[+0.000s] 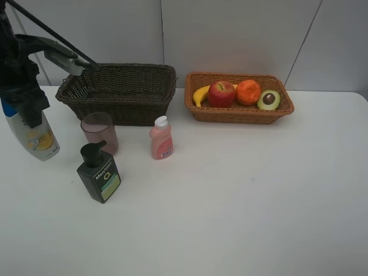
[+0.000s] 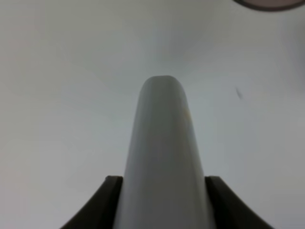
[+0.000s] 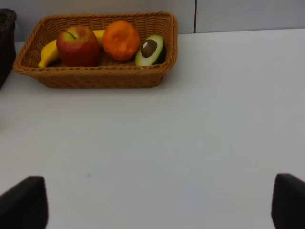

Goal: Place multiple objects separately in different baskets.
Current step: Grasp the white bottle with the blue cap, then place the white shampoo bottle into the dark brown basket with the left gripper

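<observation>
High camera first. Finds the left claw (image 1: 24, 109) at the far left edge, clamped on the white shampoo bottle (image 1: 35, 138) near its capped top, base hanging low and tilted toward the middle of the bench (image 1: 241, 195); cannot tell whether the base touches. Places the dark basket (image 1: 123, 86) behind the bottle and toward the middle, near but apart, with nothing visible inside. Leaves the pink cup (image 1: 99, 131), the dark pump bottle (image 1: 99, 173) and the small pink bottle (image 1: 161, 138) standing on the bench in front of that basket. Counts banana (image 1: 199, 94), apple (image 1: 221, 94), orange (image 1: 248, 92) and avocado half (image 1: 268, 99) already in the tan basket (image 1: 238, 115).

Left wrist camera next. Looks straight along the bottle's long axis: pale body running away from the lens, a dark finger (image 2: 112, 200) pressed on either side, bare bench beyond, the pink cup just cut by one corner.

Right wrist camera last. Catches the right claw (image 3: 155, 205) with fingers wide apart, holding nothing, facing the tan basket from well back.

Judging from this: calls for a lift, then a carry back and inward over the dark basket's near wall, bottle kept high enough to clear the rim; falls to the left arm, nearer by far and already loaded
</observation>
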`<state>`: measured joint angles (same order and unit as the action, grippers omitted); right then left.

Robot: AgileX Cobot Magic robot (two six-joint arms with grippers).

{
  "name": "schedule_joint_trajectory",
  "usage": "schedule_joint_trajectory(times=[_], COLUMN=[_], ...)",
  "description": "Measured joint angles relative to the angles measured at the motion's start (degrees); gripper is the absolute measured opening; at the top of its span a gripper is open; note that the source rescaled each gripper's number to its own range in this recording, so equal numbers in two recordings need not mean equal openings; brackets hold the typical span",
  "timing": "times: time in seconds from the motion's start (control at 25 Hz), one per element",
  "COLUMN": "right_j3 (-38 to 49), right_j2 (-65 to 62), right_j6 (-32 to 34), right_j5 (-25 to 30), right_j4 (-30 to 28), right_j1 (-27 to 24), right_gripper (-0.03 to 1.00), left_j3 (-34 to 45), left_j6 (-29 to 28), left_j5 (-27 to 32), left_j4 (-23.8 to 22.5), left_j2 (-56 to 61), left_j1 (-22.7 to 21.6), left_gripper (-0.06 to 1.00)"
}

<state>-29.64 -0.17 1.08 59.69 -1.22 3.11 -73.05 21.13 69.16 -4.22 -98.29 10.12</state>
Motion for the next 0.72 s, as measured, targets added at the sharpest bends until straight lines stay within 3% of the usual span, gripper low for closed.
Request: schedule_joint_trajectory(times=[0.72], right_j3=[0.0], right_j2=[0.0], right_j6=[0.0], right_j5=[0.0], right_j4=[0.0], right_j1=[0.0], right_gripper=[1.0], left_j3=[-21.0], left_j6=[-3.6], left_j5=[0.8], left_j4=[1.8], left_j2=[0.9], left_j1=[0.0], left_gripper=[0.47])
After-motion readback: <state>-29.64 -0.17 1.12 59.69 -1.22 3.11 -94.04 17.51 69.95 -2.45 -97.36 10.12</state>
